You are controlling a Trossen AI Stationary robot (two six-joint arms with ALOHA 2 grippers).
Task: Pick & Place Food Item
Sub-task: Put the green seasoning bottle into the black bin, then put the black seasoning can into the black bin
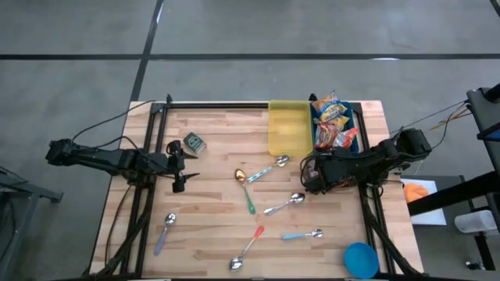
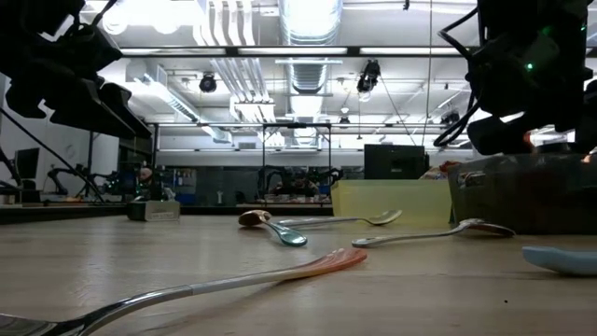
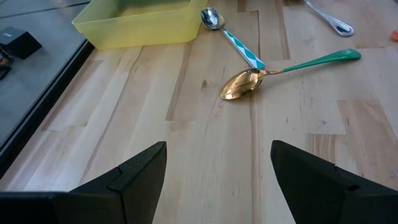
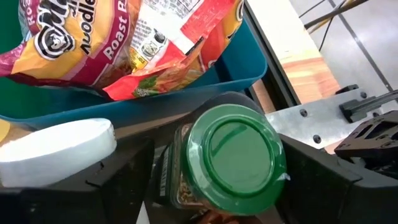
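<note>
Showing only in its wrist view, a round green-lidded glass jar [image 4: 227, 163] sits between the right gripper's [image 4: 214, 171] spread fingers.

— Seen on the wooden table [image 1: 219, 129], apart from the food?

— Counted six spoons. Near the middle, a gold-bowled spoon with a green handle [image 1: 245, 191], touching the end of a blue-and-white striped spoon [image 1: 269, 168] pointing towards the yellow tray [image 1: 287, 129].

— Further along?

— An all-silver spoon [image 1: 285, 204] just to the right of the green handle. Nearer the front edge, a light-blue-handled spoon [image 1: 301, 234] and an orange-handled spoon [image 1: 248, 248], close together but apart. Off at front left, well apart, a lavender-handled spoon [image 1: 166, 230].

— Anything else?

— A round blue bowl [image 1: 360, 258] at the front right corner.
</note>
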